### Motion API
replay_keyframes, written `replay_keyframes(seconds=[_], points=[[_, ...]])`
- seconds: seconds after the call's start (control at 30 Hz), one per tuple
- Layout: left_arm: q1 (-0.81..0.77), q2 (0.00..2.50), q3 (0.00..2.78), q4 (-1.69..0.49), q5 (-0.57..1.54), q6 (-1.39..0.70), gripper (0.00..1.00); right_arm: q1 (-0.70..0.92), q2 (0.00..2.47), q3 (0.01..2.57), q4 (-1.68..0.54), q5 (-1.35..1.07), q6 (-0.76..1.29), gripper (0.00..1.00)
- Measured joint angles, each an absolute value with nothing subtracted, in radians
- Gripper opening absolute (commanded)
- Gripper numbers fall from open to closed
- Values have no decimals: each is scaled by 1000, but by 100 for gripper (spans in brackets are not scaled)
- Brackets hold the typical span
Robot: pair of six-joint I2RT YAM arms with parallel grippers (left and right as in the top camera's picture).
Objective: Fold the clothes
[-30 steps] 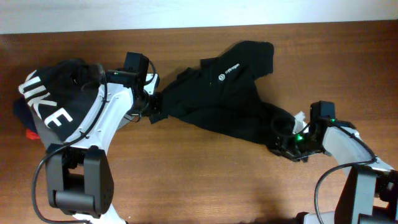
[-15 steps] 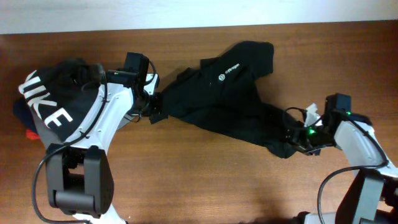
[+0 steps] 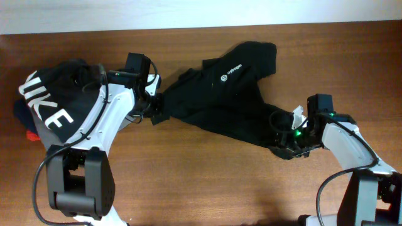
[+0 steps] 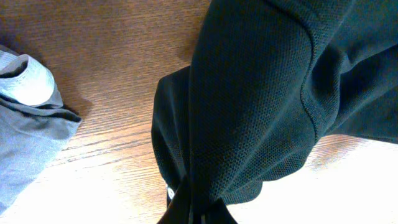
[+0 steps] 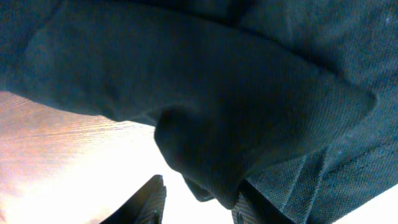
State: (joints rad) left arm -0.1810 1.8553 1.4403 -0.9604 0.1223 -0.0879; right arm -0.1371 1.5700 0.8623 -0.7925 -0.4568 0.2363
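I see the shirt rumpled across the middle of the table, running from 9 o'clock to 4 o'clock. My left gripper pinches a bunched fold at its 9 o'clock end. My right gripper sits at the 4 o'clock corner, fingers apart, with a fold hanging between them, unclamped.

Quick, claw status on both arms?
Left claw: closed, pinching a bunched edge of the black shirt.
Right claw: open, with a shirt fold between its fingers, apparently not clamped.
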Motion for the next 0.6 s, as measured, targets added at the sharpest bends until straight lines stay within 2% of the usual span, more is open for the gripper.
replay_keyframes(seconds=[0.33, 0.6], points=[[-181, 1855, 1440, -961, 122, -88, 1, -144, 1576, 849, -760, -407, 251, 39], [-181, 1855, 1440, -961, 122, -88, 1, -239, 1576, 904, -703, -405, 219, 37]])
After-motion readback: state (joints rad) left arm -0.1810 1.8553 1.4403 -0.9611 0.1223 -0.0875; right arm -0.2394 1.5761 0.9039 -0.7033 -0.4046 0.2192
